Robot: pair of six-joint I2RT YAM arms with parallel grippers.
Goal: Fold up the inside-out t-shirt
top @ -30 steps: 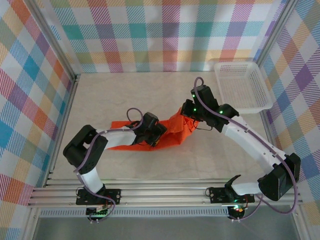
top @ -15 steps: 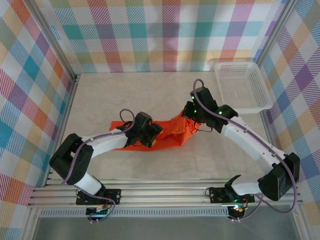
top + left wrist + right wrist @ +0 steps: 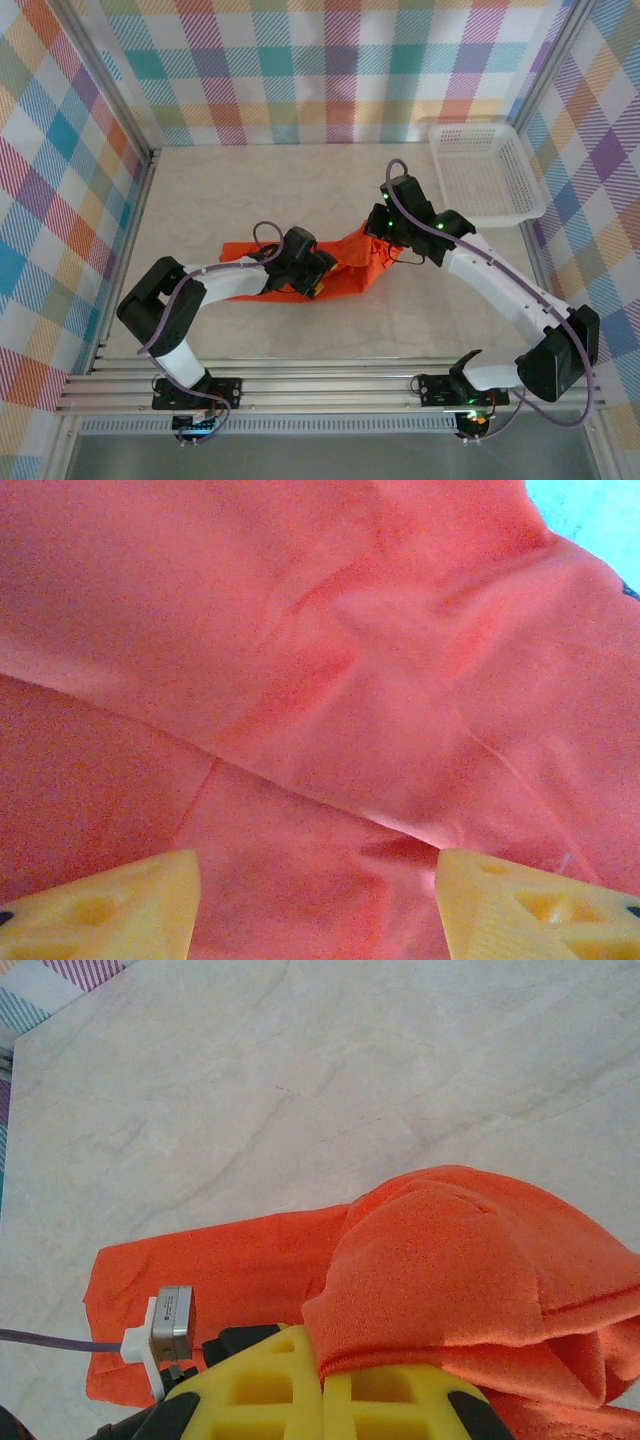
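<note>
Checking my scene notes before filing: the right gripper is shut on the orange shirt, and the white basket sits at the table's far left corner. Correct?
One slip: the basket sits at the far right corner of the table, not the left, as the top view shows. The right gripper is shut on the shirt, as you say.

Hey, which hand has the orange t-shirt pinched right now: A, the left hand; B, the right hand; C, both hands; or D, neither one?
B: the right hand has its fingers shut on a raised fold of the t-shirt, while the left hand hangs open over the cloth.
</note>
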